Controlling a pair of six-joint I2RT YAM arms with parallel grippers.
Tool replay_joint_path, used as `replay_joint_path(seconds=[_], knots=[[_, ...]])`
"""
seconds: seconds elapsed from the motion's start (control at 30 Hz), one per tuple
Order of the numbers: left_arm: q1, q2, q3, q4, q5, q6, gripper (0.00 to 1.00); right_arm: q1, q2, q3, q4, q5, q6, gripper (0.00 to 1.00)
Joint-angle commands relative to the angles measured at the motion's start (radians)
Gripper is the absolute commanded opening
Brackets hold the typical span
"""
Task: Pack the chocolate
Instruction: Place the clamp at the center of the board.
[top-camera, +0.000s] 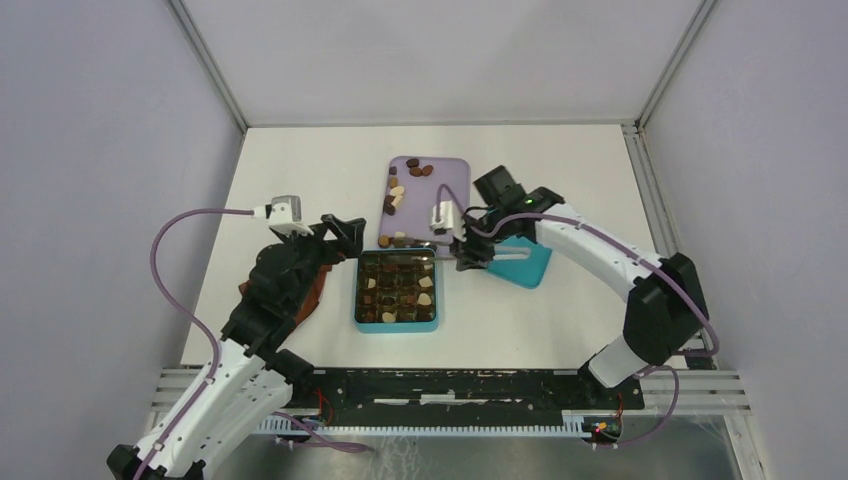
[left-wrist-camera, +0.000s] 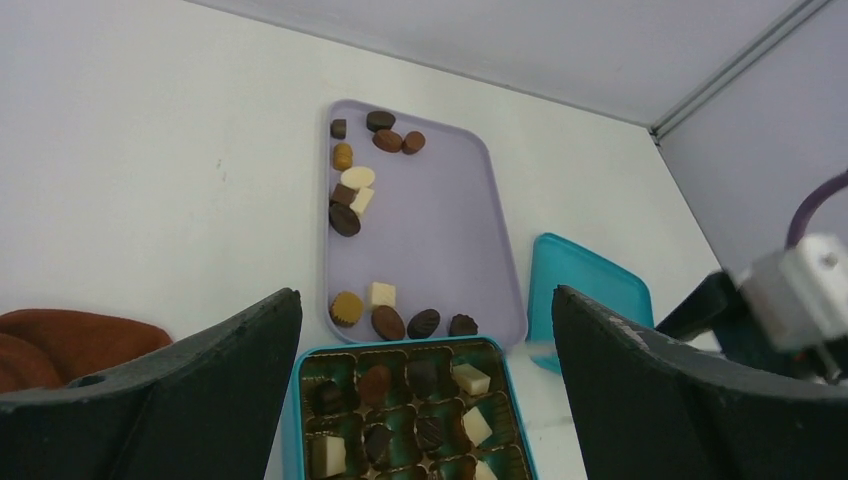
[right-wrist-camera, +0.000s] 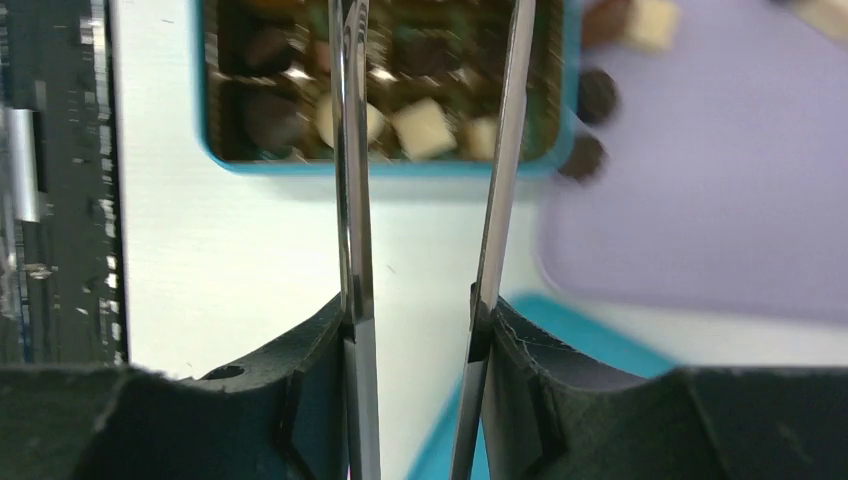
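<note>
Chocolate (left-wrist-camera: 387, 321), round, oval, square, dots smooth lilac tray (left-wrist-camera: 440, 230).

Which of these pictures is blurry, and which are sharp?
Right wrist view: the teal box and chocolates look smeared, the metal tongs crisper. Left wrist view: purple tray sharp, dark fingers large at the edges. Top view: even light, soft shadows.

Pretty clearly a robotics lab cell: bare white table (top-camera: 300, 200) boxed in by plain grey panels (top-camera: 100, 150) on aluminium framing (top-camera: 205, 60), with a cabled left arm (top-camera: 215, 380) and right arm (top-camera: 600, 250) bolted to a slotted rail (top-camera: 450, 385) up front.
</note>
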Motion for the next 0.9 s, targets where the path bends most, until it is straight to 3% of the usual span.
replay_joint_path(seconds=[0.0, 0.13, 0.2, 0.27, 0.33, 0.5, 0.57, 0.63, 0.87], knots=[[0.002, 0.037, -0.06, 0.164, 0.126, -0.003, 1.0, -0.2, -0.136, -0.077, 0.12, -0.081, 0.064, 0.47], [0.001, 0.156, -0.009, 0.203, 0.399, -0.058, 1.0, -0.447, -0.178, -0.182, 0.307, -0.111, 0.253, 0.47], [0.001, 0.211, -0.014, 0.306, 0.533, -0.102, 0.99, -0.561, -0.183, -0.218, 0.39, -0.114, 0.37, 0.47], [0.0, 0.244, -0.021, 0.358, 0.578, -0.159, 0.97, -0.645, -0.189, -0.249, 0.439, -0.109, 0.418, 0.45], [-0.004, 0.27, 0.013, 0.296, 0.554, -0.17, 0.94, -0.698, -0.19, -0.267, 0.451, -0.064, 0.423, 0.45], [-0.015, 0.358, 0.226, -0.201, 0.188, -0.084, 0.87, -0.762, -0.119, -0.242, 0.404, 0.095, 0.376, 0.45], [-0.014, 0.39, 0.276, -0.306, 0.098, -0.056, 0.79, -0.778, -0.059, -0.231, 0.389, 0.161, 0.368, 0.45], [-0.014, 0.395, 0.281, -0.325, 0.096, -0.042, 0.71, -0.81, 0.007, -0.206, 0.365, 0.17, 0.396, 0.43], [-0.013, 0.367, 0.217, -0.266, 0.137, -0.038, 0.69, -0.91, 0.062, -0.227, 0.406, 0.229, 0.451, 0.43]])
